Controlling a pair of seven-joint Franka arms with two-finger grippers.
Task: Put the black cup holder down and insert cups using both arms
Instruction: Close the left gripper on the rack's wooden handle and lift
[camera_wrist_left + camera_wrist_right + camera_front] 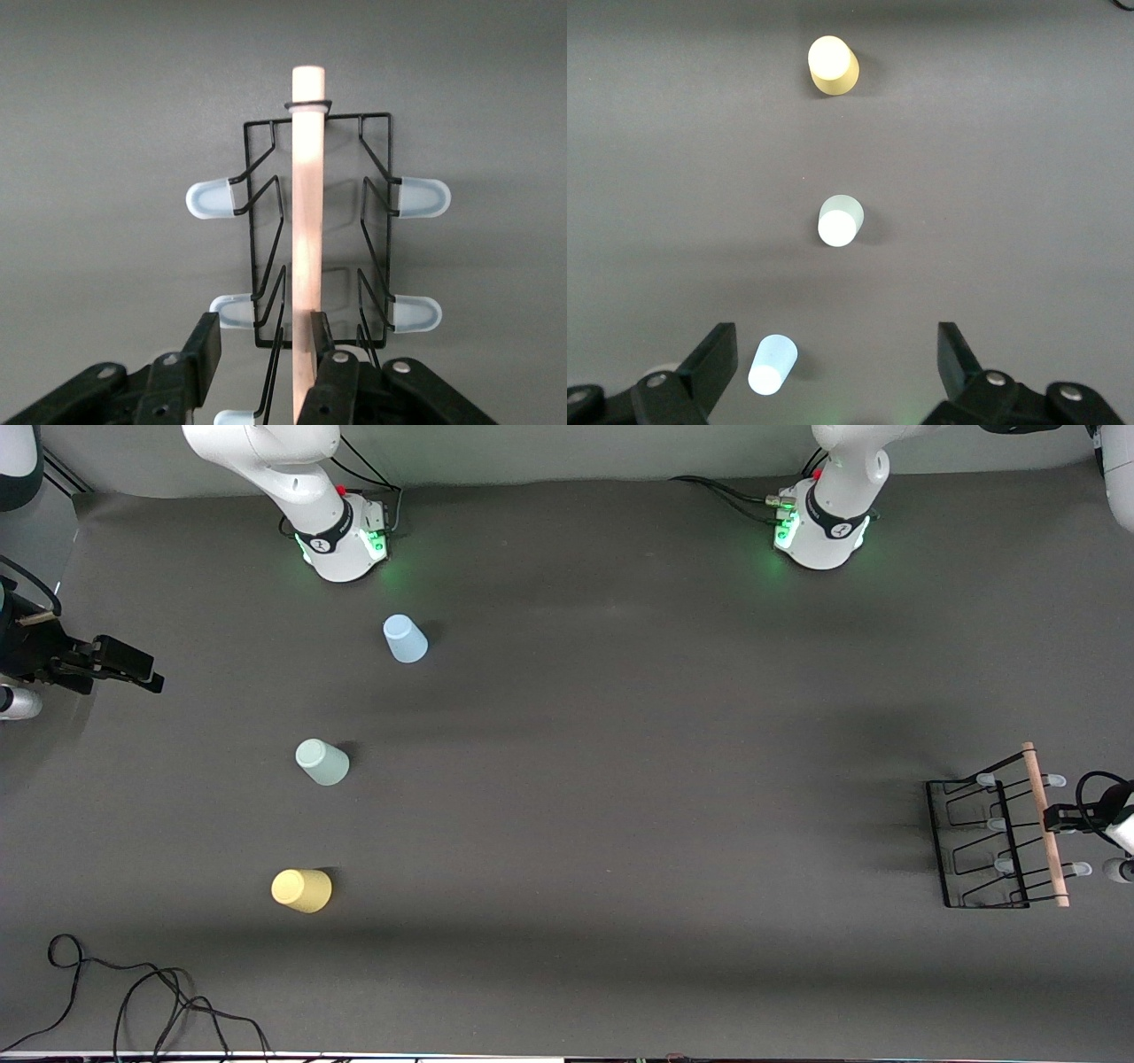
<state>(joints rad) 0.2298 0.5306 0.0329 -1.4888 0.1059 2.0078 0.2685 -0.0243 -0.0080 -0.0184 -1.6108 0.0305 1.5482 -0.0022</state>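
Note:
The black cup holder (979,841) stands on the dark mat at the left arm's end of the table, its wooden rod handle (1045,824) on top. My left gripper (1063,817) is down at that rod. In the left wrist view the cup holder (257,221) lies below, and the left gripper (260,335) is open around the rod (306,204): one finger (321,336) touches it, the other stands well off. The blue cup (405,638), green cup (322,762) and yellow cup (302,890) stand apart at the right arm's end. My right gripper (133,666) hangs wide open and empty; its wrist view shows the right gripper (835,343) above the blue cup (772,365), green cup (839,220) and yellow cup (832,64).
The arm bases (350,536) (819,527) glow green along the table's edge farthest from the front camera. A loose black cable (133,992) lies near the front corner at the right arm's end. A broad stretch of bare mat (638,779) separates the cups from the holder.

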